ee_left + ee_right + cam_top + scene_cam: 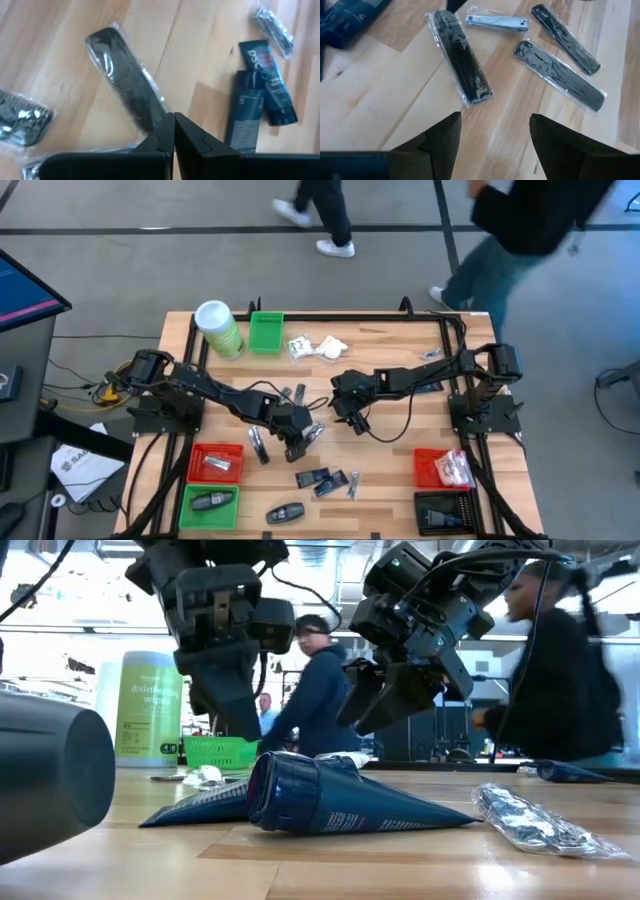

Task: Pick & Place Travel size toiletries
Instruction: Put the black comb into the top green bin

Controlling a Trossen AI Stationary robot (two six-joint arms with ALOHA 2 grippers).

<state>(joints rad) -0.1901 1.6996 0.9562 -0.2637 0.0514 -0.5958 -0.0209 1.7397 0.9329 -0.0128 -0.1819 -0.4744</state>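
Wooden table (400, 470) scattered with toiletries. Left claw (173, 131) pinched shut, empty, above a wrapped black comb (126, 82); dark blue tubes (260, 95) alongside. Right claw (495, 132) spread wide over three combs (460, 55) and bagged nail clippers (496, 22), too small to tell from overhead.

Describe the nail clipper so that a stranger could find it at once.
Start at the open right gripper over the table's middle. Just beyond its fingers lie three bagged black combs. The nail clipper lies between them, the only shiny silver metal piece.
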